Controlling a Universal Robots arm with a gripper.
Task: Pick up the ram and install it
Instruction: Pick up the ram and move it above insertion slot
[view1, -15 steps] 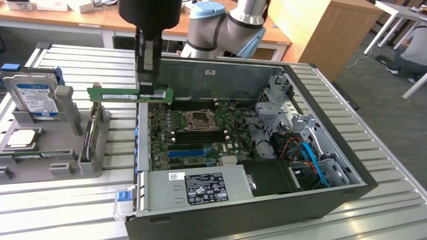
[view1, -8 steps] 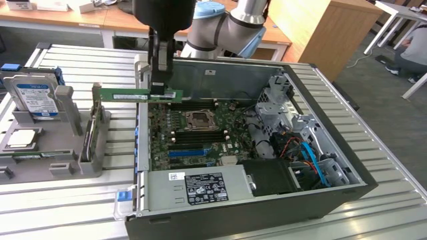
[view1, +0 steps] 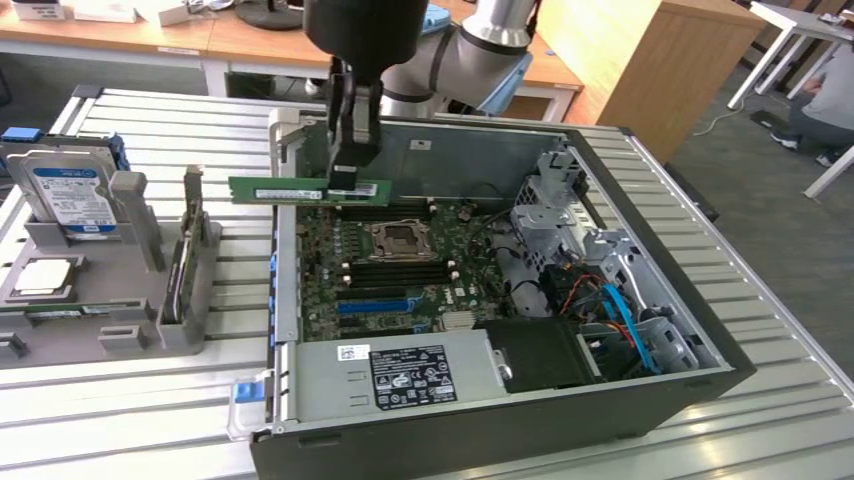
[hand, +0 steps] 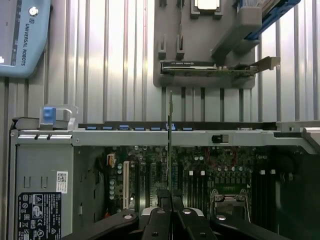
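Observation:
The ram (view1: 283, 190) is a long green stick, held level above the back left part of the open computer case (view1: 441, 425). My gripper (view1: 352, 186) comes down from above and is shut on the ram near its right end. In the wrist view the ram (hand: 170, 140) shows edge-on as a thin upright line between the fingers (hand: 159, 216), over the motherboard (hand: 200, 170). Below it in the exterior view lie the motherboard (view1: 441, 290), its processor socket (view1: 398, 240) and dark memory slots (view1: 395, 272).
A grey parts holder (view1: 134, 290) stands at the exterior view's left, carrying a hard drive (view1: 74, 195), a square silver chip (view1: 44, 276) and an upright card (view1: 190, 245). Power supply (view1: 400, 375), drive cage (view1: 547, 205) and cables (view1: 621, 315) crowd the case.

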